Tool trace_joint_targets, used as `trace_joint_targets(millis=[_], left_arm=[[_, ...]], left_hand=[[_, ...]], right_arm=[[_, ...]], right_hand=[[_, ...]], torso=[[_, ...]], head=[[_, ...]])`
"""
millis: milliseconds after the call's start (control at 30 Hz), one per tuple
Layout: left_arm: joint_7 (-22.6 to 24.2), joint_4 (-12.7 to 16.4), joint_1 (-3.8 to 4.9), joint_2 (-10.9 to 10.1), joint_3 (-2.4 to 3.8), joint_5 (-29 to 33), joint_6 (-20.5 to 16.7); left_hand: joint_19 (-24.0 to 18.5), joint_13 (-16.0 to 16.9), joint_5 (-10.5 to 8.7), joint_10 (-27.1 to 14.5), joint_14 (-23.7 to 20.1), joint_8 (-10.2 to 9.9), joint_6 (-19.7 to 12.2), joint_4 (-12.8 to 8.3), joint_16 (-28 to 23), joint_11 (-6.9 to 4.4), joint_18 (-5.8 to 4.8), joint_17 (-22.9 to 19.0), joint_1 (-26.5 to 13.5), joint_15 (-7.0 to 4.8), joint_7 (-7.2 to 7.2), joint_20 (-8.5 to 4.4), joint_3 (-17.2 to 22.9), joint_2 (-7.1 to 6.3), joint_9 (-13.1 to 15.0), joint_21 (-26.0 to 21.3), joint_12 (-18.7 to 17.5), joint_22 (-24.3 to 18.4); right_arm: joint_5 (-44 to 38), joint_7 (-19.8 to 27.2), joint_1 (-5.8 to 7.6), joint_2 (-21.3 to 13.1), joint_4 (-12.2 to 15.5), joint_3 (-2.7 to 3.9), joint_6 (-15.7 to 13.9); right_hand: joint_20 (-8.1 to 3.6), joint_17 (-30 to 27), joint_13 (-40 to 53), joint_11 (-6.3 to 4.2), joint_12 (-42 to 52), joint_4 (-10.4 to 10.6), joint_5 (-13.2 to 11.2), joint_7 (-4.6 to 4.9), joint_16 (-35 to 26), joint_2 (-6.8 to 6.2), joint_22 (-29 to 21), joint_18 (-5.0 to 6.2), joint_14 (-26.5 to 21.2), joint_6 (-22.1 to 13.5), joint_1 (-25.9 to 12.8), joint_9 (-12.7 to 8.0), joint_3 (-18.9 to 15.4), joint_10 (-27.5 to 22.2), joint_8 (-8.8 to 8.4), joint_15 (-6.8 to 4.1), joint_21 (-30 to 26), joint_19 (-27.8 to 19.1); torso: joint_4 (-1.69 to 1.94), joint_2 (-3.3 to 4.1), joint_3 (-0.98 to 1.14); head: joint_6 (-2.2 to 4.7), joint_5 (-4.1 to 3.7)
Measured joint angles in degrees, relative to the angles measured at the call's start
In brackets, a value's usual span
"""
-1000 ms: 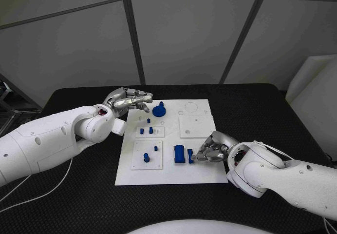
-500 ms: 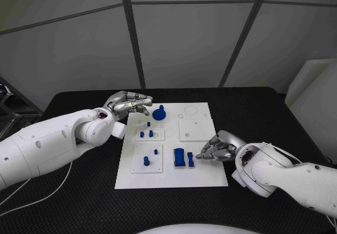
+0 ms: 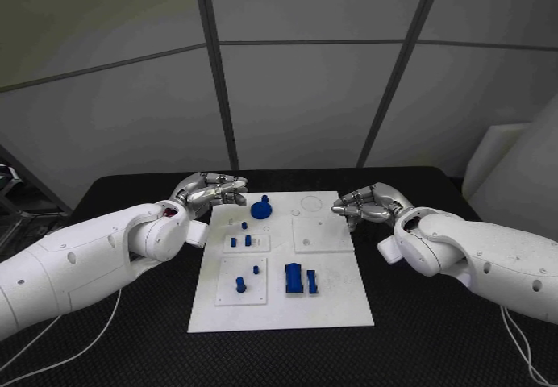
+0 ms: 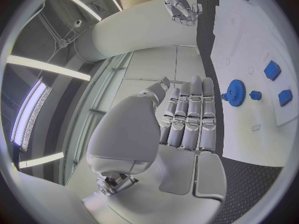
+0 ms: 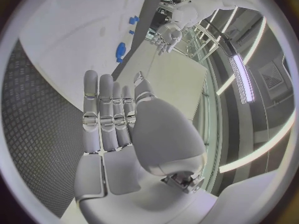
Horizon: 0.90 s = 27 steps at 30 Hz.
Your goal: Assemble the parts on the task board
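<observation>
While both white arms reach in over the black bench [image 3: 139, 339], the white task board [image 3: 337, 306] lies flat in the middle of it, long side running from the near edge toward the far edge.

The left hand [image 3: 210, 190] hovers at the board's far left corner, just beside the blue gear [image 3: 263, 209] that stands near the board's far edge. Its fingers [image 4: 190, 115] lie straight and side by side in the left wrist view, and nothing sits in the palm; in the head view they look loosely curled, empty.

The right hand [image 3: 368, 202] hangs above the far right corner of the board, over the bare recessed plate [image 3: 320, 234] there. Its fingers [image 5: 102, 114] are extended together in the right wrist view, holding nothing.

On the board's left side, a cluster of small blue pegs [image 3: 241, 239] stands on a square plate midway along, and two blue pegs stand on another square plate nearer the near edge. Just beside that, toward the board's centre, a taller blue block [image 3: 294, 278] and a slim blue bar [image 3: 313, 280] stand close together, well apart from both hands. A faint ring outline [image 3: 310, 202] marks the board near its far edge, between the gear and the right hand.
</observation>
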Motion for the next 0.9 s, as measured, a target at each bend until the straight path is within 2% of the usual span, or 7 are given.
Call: trace_joint_targets(millis=[200,267,300,467,567,733,900], left_arm=[[2.7,-3.1,-0.22,2.3,0.01,3.9,-2.6],[4.1,-4.6,-0.25,3.5,0.04,5.2,-4.0],[4.7,-5.2,-0.27,3.9,0.04,5.7,-4.6],[7.4,-7.7,-0.28,6.0,0.07,7.6,-7.9],[8.2,-8.1,-0.32,6.6,0.07,8.1,-9.2],[8.1,-7.1,-0.50,6.1,-0.25,8.1,-9.5],[8.2,-3.1,-0.74,5.2,-0.99,8.1,-11.3]], left_hand=[[-7.4,-0.4,0.00,-3.9,-7.4,-0.3,-2.3,0.9,-10.6,0.85,-0.09,-5.3,-0.7,2.25,-1.21,2.37,-0.3,0.69,-0.9,-8.3,-0.3,-5.3],[-10.3,-0.5,0.00,-6.4,-10.4,-0.3,-3.6,1.5,-13.5,0.70,-4.95,-7.0,-1.6,2.32,-1.46,3.41,-0.9,0.14,-1.3,-10.9,-0.6,-7.0],[-11.8,-0.5,0.00,-8.1,-12.0,-0.3,-4.4,2.0,-14.8,0.44,-4.88,-7.9,-2.3,2.22,-1.52,3.89,-1.4,0.05,-1.4,-12.2,-0.6,-7.8],[-22.3,-0.5,0.00,-19.5,-26.4,-0.3,-11.7,4.6,-17.0,-2.38,-4.83,-14.2,-4.8,2.39,-3.39,5.88,-4.6,-0.24,-1.6,-18.4,-0.3,-14.5],[-29.3,-0.5,-0.20,-23.1,-32.5,-0.7,-16.6,5.6,-17.5,-3.41,-4.84,-16.8,-6.1,2.09,-4.47,6.25,-6.3,-0.31,-1.9,-20.7,-0.4,-19.1],[-33.6,-2.4,-1.82,-31.6,-38.4,-2.6,-24.9,4.2,-19.1,-5.22,-4.85,-18.4,-19.7,0.39,-7.21,3.25,-8.8,2.27,-3.7,-22.1,-2.4,-22.2],[-36.6,-3.2,-2.38,-38.4,-42.9,-3.3,-31.5,1.6,-19.6,-6.03,-4.95,-20.5,-30.7,-2.12,-8.44,0.67,-10.9,4.09,-4.5,-22.6,-3.3,-24.3]], right_arm=[[7.5,7.1,0.57,5.6,-9.5,0.00,2.3],[9.6,9.2,0.64,7.7,-12.6,0.00,3.1],[10.3,9.9,0.66,8.6,-13.7,0.00,3.4],[13.6,13.3,0.75,12.4,-18.7,0.03,5.0],[14.6,14.2,0.75,13.5,-20.1,0.02,5.6],[14.7,14.1,0.54,12.6,-18.8,-0.24,5.2],[15.9,14.6,0.36,10.9,-14.4,-0.94,3.2]], right_hand=[[4.56,-14.2,-12.9,4.52,-11.7,-2.6,0.3,1.33,-18.5,1.91,-10.9,-0.96,-12.7,-2.3,2.3,-4.7,-0.1,-4.3,0.00,6.14,-14.6,-10.3],[5.43,-18.7,-16.5,4.97,-14.2,-3.6,0.3,1.25,-23.2,2.59,-14.5,-0.95,-13.7,-2.4,1.6,-6.5,-0.5,-3.9,0.00,7.01,-18.8,-13.0],[5.75,-20.6,-18.0,4.98,-15.3,-4.0,0.3,1.17,-25.2,2.95,-16.2,-0.96,-14.3,-2.6,1.2,-7.3,-0.6,-3.9,0.00,7.12,-20.8,-14.5],[8.70,-29.1,-25.0,4.21,-19.8,-6.6,0.0,1.24,-32.0,4.66,-25.1,-0.95,-14.5,-3.4,-1.9,-11.7,-2.1,-3.6,0.00,6.43,-23.4,-20.4],[9.45,-32.1,-27.5,3.61,-20.1,-7.9,-0.3,1.11,-32.5,4.91,-28.6,-0.34,-14.9,-4.5,-4.5,-13.5,-2.4,-4.5,-0.10,6.26,-23.7,-22.0],[6.94,-33.9,-29.8,2.48,-22.0,-6.7,-2.4,-0.30,-34.3,2.04,-33.4,-0.50,-24.1,-14.3,-18.2,-15.3,-0.3,-14.1,-2.06,4.70,-25.5,-29.6],[4.59,-35.3,-32.0,0.31,-22.8,-6.0,-4.2,-1.60,-35.2,0.51,-37.5,-1.86,-32.4,-23.2,-30.4,-17.9,1.7,-22.7,-2.96,2.16,-26.3,-36.5]], torso=[[0.00,-0.76,-0.10],[0.09,-0.94,-0.16],[0.12,-1.01,-0.18],[0.20,-1.13,-0.26],[0.26,-1.14,-0.26],[0.44,-1.40,-0.20],[1.38,-2.69,0.23]], head=[[1.66,-0.22],[2.21,-0.34],[2.50,-0.36],[3.85,-0.30],[4.35,-0.19],[4.24,-0.22],[4.44,-0.27]])
